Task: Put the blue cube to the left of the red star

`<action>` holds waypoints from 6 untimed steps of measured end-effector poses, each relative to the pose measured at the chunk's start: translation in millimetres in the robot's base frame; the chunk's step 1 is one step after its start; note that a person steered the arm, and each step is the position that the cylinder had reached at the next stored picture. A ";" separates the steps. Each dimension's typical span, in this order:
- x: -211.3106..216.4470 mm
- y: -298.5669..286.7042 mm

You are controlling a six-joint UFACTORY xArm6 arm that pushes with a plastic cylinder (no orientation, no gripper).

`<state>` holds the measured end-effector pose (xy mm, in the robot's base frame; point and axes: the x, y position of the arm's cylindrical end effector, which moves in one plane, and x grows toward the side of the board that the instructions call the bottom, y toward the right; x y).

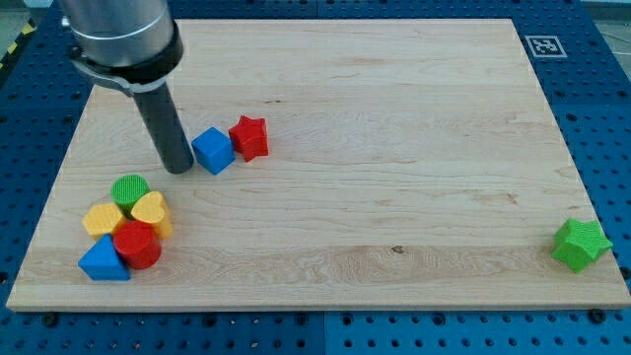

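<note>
The blue cube sits on the wooden board, touching the left side of the red star. My tip is just left of the blue cube, a small gap away. The dark rod rises from it toward the view's top left.
A cluster at the view's lower left holds a green cylinder, a yellow heart, a yellow block, a red cylinder and a blue triangle block. A green star sits at the lower right edge.
</note>
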<state>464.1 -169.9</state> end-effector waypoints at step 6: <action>-3.7 26.0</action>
